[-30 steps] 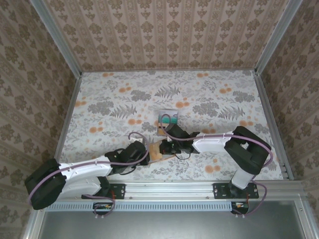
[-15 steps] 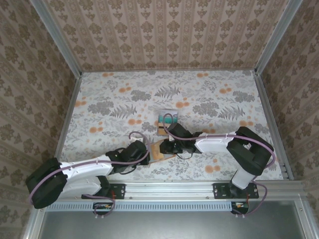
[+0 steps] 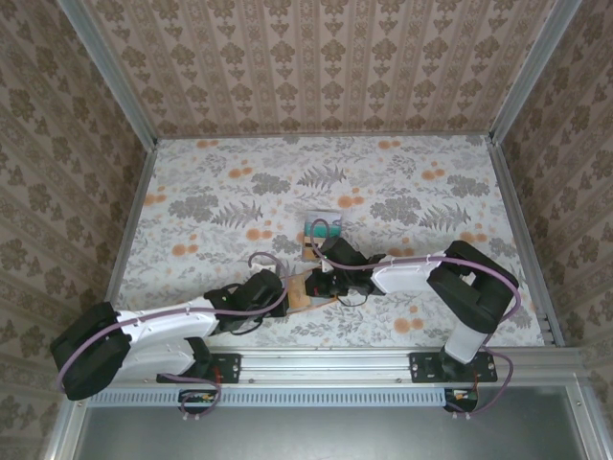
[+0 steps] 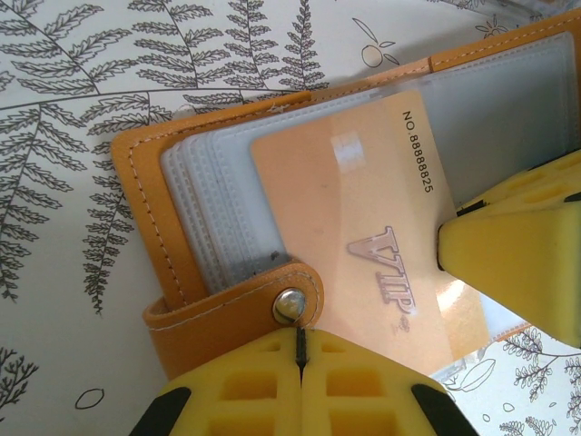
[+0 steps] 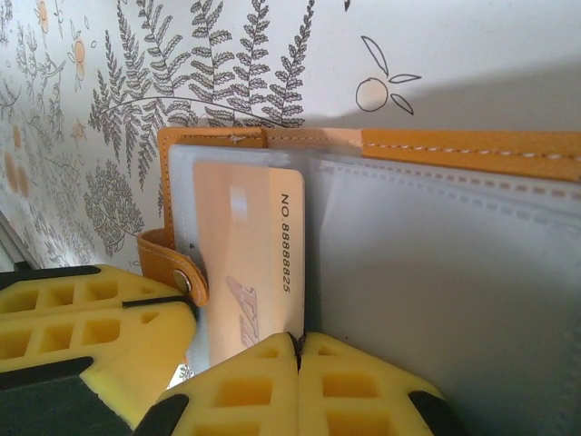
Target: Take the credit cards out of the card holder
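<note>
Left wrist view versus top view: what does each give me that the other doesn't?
Left wrist: the card with its VIP lettering and number, the snap strap, and the left gripper shut on that strap. Top: a teal card lying on the table beyond the arms. Both: the open orange holder.

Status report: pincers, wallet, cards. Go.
Left pincer shut on wallet at snap tab. Right pincer shut on tan card, not yet clear of wallet. Teal card out on table, beyond both arms.
</note>
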Controlling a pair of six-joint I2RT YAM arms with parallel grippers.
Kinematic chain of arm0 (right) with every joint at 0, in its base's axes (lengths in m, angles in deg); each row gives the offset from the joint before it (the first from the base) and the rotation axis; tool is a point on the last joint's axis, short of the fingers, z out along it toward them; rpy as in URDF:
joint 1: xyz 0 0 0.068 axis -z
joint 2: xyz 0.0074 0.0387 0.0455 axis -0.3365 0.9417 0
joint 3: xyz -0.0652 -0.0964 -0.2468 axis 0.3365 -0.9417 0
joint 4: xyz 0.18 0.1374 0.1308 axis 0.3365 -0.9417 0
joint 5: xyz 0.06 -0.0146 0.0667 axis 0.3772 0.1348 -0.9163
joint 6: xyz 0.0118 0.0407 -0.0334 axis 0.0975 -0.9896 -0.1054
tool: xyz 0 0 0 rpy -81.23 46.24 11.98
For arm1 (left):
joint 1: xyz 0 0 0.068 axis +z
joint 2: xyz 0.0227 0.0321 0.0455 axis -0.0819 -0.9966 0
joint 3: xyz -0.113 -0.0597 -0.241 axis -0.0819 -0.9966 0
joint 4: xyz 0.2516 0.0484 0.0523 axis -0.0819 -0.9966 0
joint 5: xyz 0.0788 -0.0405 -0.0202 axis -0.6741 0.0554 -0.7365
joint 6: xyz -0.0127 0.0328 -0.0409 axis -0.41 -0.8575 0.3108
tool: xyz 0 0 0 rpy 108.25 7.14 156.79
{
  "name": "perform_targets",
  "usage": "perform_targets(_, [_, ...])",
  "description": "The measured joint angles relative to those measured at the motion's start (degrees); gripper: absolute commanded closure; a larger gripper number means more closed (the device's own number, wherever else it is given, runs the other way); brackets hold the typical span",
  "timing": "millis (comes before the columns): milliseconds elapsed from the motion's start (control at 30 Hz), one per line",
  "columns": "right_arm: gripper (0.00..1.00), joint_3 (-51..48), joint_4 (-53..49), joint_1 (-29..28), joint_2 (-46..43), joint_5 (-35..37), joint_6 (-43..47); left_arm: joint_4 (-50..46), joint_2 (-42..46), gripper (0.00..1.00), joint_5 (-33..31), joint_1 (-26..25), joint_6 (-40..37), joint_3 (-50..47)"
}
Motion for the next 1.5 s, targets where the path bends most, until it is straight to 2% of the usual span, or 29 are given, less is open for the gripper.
perform_targets(533, [1.0,-5.3,-4.1,4.9,-10.1,0.1,2.0,0.0,0.0,1.0,0.0,0.0,0.0,0.0])
perform_targets(867, [1.0,-5.1,-13.7,5.3,-21.7,1.5,6.3,-0.5,0.3,1.0,0.0,0.0,-0.6,0.2])
perform_targets(1033, [1.0,0.1,-21.5,4.9,-25.0,3.5,11.3,-3.1,2.0,0.99,0.0,0.1,-1.9,0.5])
perform_targets(1200, [1.0,8.9,-28.8,4.3,-25.6,6.3,20.7,-5.6,5.7,0.79,0.0,0.3,-3.9,1.0])
perform_targets(1400, [1.0,15.0,-32.5,3.8,-24.3,9.8,36.3,-8.0,12.5,0.39,0.1,0.8,-6.1,1.1])
perform_targets(1433, [1.0,15.6,-33.1,3.8,-23.7,10.4,38.9,-8.4,13.7,0.34,0.1,0.8,-6.5,1.1])
perform_targets(1500, [1.0,17.4,-35.2,3.6,-21.5,11.6,44.3,-9.7,16.5,0.32,0.0,0.8,-7.0,1.1])
